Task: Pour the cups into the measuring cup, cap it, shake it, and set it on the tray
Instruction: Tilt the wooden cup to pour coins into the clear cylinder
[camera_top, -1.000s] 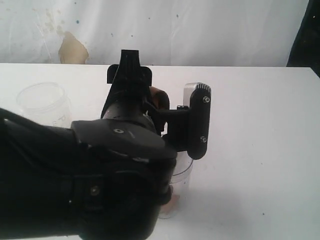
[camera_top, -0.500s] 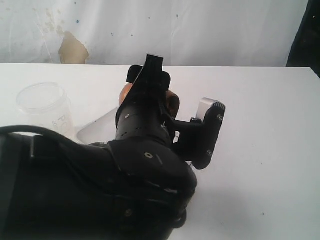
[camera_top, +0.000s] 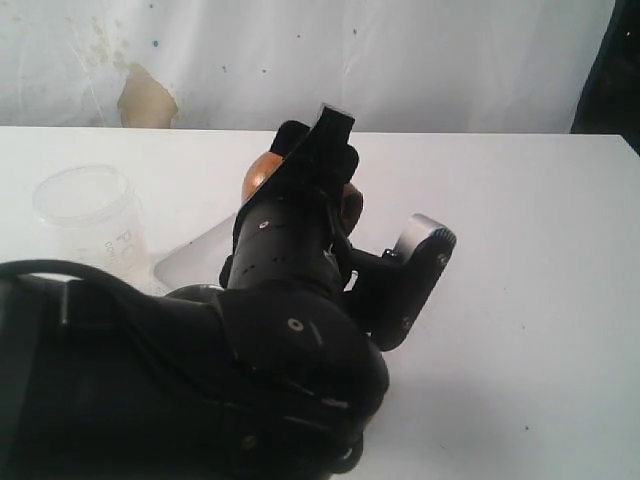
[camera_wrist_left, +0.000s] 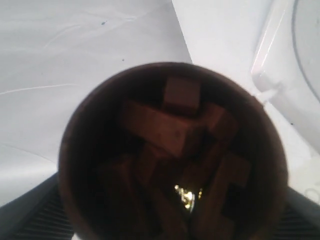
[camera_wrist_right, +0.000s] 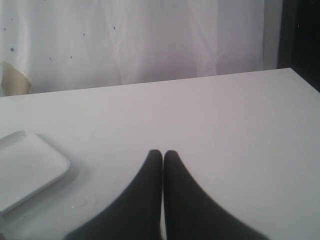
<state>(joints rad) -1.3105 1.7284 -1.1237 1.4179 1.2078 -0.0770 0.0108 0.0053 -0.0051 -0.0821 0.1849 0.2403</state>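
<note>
Versus a second ago: rolled the left wrist further and swung off the spot above the measuring cup. Lost sight of the measuring cup in the exterior view as a result. Presumably hidden behind the left arm, so cannot place it now. Uncovered more of the brass cup (camera_top: 260, 175) and a corner of the tray (camera_top: 195, 262) on the bench (camera_top: 520, 250), near the frosted jar (camera_top: 88, 212).

Clamped on the brass cup with the left gripper (camera_top: 305, 175), flanked by ribbed pads (camera_wrist_left: 32, 212) on both sides in the wrist view. Looking straight into the cup mouth there: still loaded with brown blocks (camera_wrist_left: 167, 125), none seen leaving.

Reading this as pour not finished for this cup, or not properly started. Cannot tell from here whether tipping toward or away from the measuring cup. Worth confirming mouth-over-mouth alignment before adding roll, otherwise risking blocks on the bench.

Holding nothing with the right gripper (camera_wrist_right: 162, 156), fingertips pressed together, parked above the bench with the tray off to one side. Just the rim of the steel tumbler showing above the left arm in the exterior view. Capping, shaking and setting on the tray all pending.
</note>
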